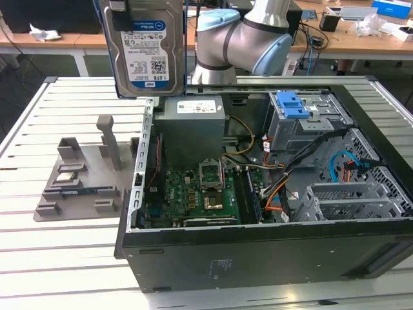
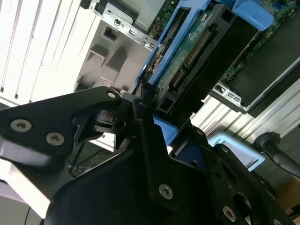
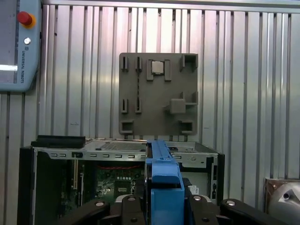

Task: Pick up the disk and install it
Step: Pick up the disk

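Note:
The disk (image 1: 145, 48) hangs upright high above the table, its white-and-blue label facing the exterior view, over the rear left corner of the open computer case (image 1: 258, 248). My gripper (image 2: 140, 110) is shut on it. In the second wrist view the black fingers (image 2: 150, 140) clamp the disk's blue side rail, and the green circuit-board underside of the disk (image 2: 187, 61) shows beyond them. In the first wrist view the blue rail of the disk (image 3: 164, 173) stands on edge inside my gripper (image 3: 164, 201).
Inside the case are a metal drive cage with a blue latch (image 1: 292, 103), a grey power-supply box (image 1: 191, 126), the green motherboard (image 1: 193, 194) and loose cables (image 1: 303, 161). A grey fixture tray (image 1: 84, 174) lies on the slatted table at the exterior view's left.

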Tool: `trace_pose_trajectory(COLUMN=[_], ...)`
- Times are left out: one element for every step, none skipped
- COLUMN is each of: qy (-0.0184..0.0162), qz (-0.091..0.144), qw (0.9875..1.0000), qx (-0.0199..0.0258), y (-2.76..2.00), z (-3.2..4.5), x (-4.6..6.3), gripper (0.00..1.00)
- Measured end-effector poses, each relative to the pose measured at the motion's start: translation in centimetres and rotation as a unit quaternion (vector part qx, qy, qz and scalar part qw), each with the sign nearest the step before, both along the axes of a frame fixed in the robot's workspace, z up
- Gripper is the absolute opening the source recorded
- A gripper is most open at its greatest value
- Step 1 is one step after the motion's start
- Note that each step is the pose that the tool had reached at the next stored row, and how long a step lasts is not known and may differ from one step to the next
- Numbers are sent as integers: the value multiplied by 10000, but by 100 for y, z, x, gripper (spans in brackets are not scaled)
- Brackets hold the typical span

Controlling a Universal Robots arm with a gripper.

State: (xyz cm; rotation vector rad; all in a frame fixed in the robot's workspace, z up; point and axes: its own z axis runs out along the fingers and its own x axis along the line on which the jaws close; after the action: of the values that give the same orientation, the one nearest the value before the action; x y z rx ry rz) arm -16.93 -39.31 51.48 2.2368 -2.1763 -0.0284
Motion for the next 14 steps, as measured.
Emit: trace_pose_trajectory(qy=[1, 0, 0, 0, 1, 1, 0, 0, 0, 0, 1, 0, 0, 0], qz=[0, 0, 0, 0, 0, 0, 0, 0, 0, 0, 0, 0, 0, 0], qw=[10000, 10000, 10000, 10000, 10000, 10000, 10000, 10000, 10000, 10000, 10000, 10000, 10000, 10000], qx=[0, 0, 0, 0, 0, 0, 0, 0, 0, 0, 0, 0, 0, 0], y=[-14, -27, -48, -63, -75, -94, -122, -145, -172, -194, -220, -233, -255, -281], z=[0, 0, 0, 0, 0, 0, 0, 0, 0, 0, 0, 0, 0, 0], x=[0, 1, 1, 1, 1, 1, 1, 1, 0, 1, 1, 1, 1, 1], gripper=[36, 36, 36, 36, 36, 36, 36, 36, 36, 36, 36, 36, 36, 36])
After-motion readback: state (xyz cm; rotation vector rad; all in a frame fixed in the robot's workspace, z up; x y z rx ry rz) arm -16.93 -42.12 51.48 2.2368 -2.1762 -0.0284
